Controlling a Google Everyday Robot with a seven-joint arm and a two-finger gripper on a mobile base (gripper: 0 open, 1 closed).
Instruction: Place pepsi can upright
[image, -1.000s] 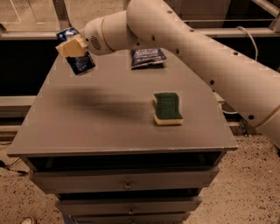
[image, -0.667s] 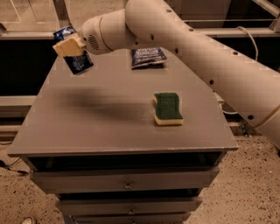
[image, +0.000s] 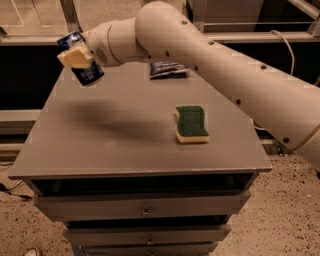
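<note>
The pepsi can (image: 86, 71) is dark blue with white markings. It hangs tilted in the air over the far left part of the grey table (image: 115, 135). My gripper (image: 75, 55) is shut on the pepsi can, with a cream finger pad across its upper half. The white arm reaches in from the right across the table's back.
A green and yellow sponge (image: 191, 123) lies on the right half of the table. A flat dark blue chip bag (image: 167, 68) lies at the back centre, partly under the arm. Drawers sit below the table's front edge. A cable runs at the right.
The gripper with the can has shifted slightly left. The sponge and chip bag have not moved.
</note>
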